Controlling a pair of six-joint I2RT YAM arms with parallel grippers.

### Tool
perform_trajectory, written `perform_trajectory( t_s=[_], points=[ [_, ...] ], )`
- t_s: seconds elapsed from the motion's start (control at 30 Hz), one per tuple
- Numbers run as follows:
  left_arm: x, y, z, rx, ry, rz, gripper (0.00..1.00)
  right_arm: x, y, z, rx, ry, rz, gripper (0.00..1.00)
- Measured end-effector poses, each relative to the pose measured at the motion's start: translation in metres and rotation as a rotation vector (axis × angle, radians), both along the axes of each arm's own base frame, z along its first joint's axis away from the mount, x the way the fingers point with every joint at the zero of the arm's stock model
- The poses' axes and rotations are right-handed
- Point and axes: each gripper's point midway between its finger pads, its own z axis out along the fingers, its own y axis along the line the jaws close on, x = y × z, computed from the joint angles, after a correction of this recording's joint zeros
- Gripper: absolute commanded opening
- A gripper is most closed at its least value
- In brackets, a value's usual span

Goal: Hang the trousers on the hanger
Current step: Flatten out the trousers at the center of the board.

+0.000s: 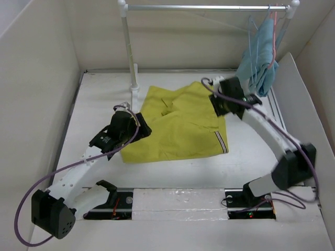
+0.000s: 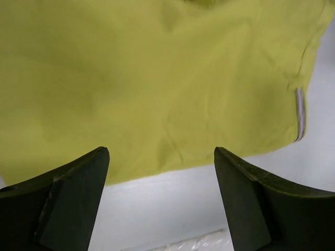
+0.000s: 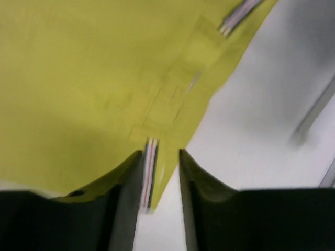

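The mustard yellow-green trousers (image 1: 178, 125) lie folded flat on the white table. Their striped waistband (image 1: 222, 141) shows on the right side. My left gripper (image 1: 140, 129) is open over the trousers' near-left edge (image 2: 157, 78), its jaws wide apart with nothing between them (image 2: 161, 157). My right gripper (image 1: 217, 109) is at the trousers' far right corner. Its jaws stand narrowly apart above the trousers, with nothing between them. The pale-blue wire hanger (image 1: 250, 42) hangs on the rail at the back right.
A metal rail (image 1: 204, 8) on a white post (image 1: 128, 47) spans the back. A pink hanger (image 1: 273, 47) with a light-blue cloth (image 1: 261, 57) hangs beside the blue hanger. White walls enclose the table (image 1: 94, 104) on three sides.
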Motion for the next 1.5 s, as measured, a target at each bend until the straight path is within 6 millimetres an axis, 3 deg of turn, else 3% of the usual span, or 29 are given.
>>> perform_trajectory(
  t_s=[0.03, 0.07, 0.13, 0.17, 0.2, 0.27, 0.37, 0.43, 0.6, 0.7, 0.73, 0.8, 0.83, 0.93, 1.0, 1.07, 1.13, 1.2, 1.27, 1.3, 1.33, 1.4, 1.43, 1.5],
  points=[
    [0.009, 0.007, 0.008, -0.011, -0.021, 0.045, 0.77, -0.032, 0.003, -0.005, 0.042, 0.000, 0.019, 0.13],
    [0.018, 0.017, 0.013, -0.020, -0.034, 0.097, 0.77, -0.065, 0.002, -0.011, 0.085, 0.008, 0.035, 0.00],
    [0.033, 0.043, 0.013, -0.030, -0.029, 0.218, 0.76, -0.111, -0.005, -0.028, 0.180, 0.008, 0.024, 0.00],
    [0.037, 0.059, 0.009, -0.033, -0.011, 0.285, 0.77, -0.131, -0.013, -0.038, 0.214, 0.016, 0.001, 0.25],
    [0.042, 0.078, 0.006, -0.034, 0.002, 0.362, 0.77, -0.146, -0.018, -0.051, 0.246, 0.035, -0.031, 0.44],
    [0.047, 0.113, -0.001, -0.062, 0.028, 0.490, 0.77, -0.167, -0.027, -0.077, 0.276, 0.078, -0.090, 0.76],
    [0.038, 0.164, -0.023, -0.108, 0.083, 0.662, 0.78, -0.182, -0.033, -0.108, 0.317, 0.164, -0.145, 0.83],
    [0.026, 0.180, -0.043, -0.126, 0.136, 0.727, 0.79, -0.183, -0.036, -0.119, 0.349, 0.202, -0.171, 0.83],
    [0.011, 0.154, -0.085, -0.211, 0.285, 0.637, 0.71, -0.171, -0.027, -0.143, 0.413, 0.284, -0.167, 0.75],
    [0.013, 0.132, -0.100, -0.263, 0.328, 0.555, 0.63, -0.164, -0.019, -0.153, 0.441, 0.311, -0.143, 0.61],
    [0.014, 0.124, -0.101, -0.284, 0.326, 0.522, 0.40, -0.162, -0.017, -0.156, 0.447, 0.316, -0.136, 0.30],
    [0.018, 0.112, -0.101, -0.307, 0.316, 0.478, 0.18, -0.158, -0.015, -0.162, 0.456, 0.331, -0.130, 0.05],
    [0.020, 0.108, -0.100, -0.310, 0.304, 0.461, 0.00, -0.157, -0.015, -0.165, 0.460, 0.341, -0.126, 0.00],
    [0.029, 0.108, -0.093, -0.306, 0.279, 0.444, 0.00, -0.151, -0.011, -0.161, 0.471, 0.349, -0.108, 0.00],
    [0.042, 0.115, -0.077, -0.300, 0.252, 0.458, 0.00, -0.144, -0.009, -0.140, 0.478, 0.308, -0.087, 0.00],
    [0.060, 0.121, -0.039, -0.276, 0.194, 0.453, 0.00, -0.132, -0.007, -0.099, 0.483, 0.215, -0.050, 0.00],
    [0.085, 0.122, 0.026, -0.232, 0.049, 0.430, 0.00, -0.115, -0.008, -0.039, 0.489, 0.050, -0.010, 0.00],
    [0.101, 0.112, 0.115, -0.223, -0.145, 0.378, 0.00, -0.107, -0.016, 0.025, 0.497, -0.128, 0.011, 0.00],
    [0.100, 0.096, 0.194, -0.239, -0.331, 0.315, 0.36, -0.106, -0.029, 0.074, 0.497, -0.267, 0.009, 0.00],
    [0.093, 0.087, 0.224, -0.252, -0.411, 0.278, 0.53, -0.107, -0.038, 0.089, 0.491, -0.316, -0.003, 0.00],
    [0.087, 0.079, 0.240, -0.264, -0.454, 0.246, 0.86, -0.109, -0.046, 0.097, 0.482, -0.349, -0.019, 0.00],
    [0.071, 0.063, 0.250, -0.281, -0.479, 0.184, 0.93, -0.113, -0.064, 0.095, 0.456, -0.358, -0.077, 0.00],
    [0.069, 0.056, 0.243, -0.275, -0.460, 0.160, 0.95, -0.114, -0.073, 0.087, 0.441, -0.343, -0.112, 0.00],
    [0.076, 0.049, 0.205, -0.233, -0.364, 0.149, 0.97, -0.118, -0.087, 0.062, 0.421, -0.285, -0.179, 0.00]
  ],
)
